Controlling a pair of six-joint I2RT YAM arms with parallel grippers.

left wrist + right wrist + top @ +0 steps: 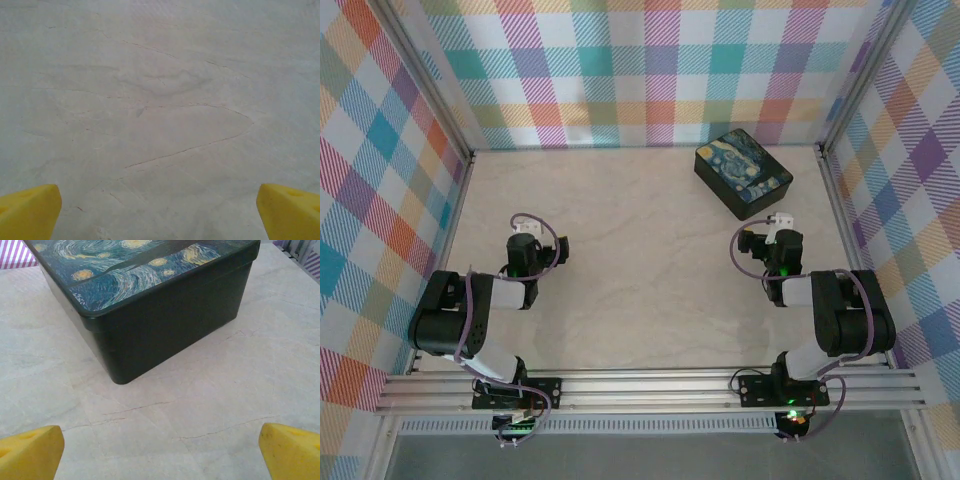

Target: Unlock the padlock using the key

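Padlock's look: cannot tell. Right wrist faces a dark-sided night-sky box (165, 325); left wrist, cracked pale worktop (160, 100). Both arms' jaws stand wide apart.

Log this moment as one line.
left claw: open, empty, over table | right claw: open, empty, facing night-sky box | night-sky box: lid on, far right of table | unlock: not yet begun

Box (165, 325) cropped by top edge, right pincer fingertips (30, 452) cut off at bottom corners
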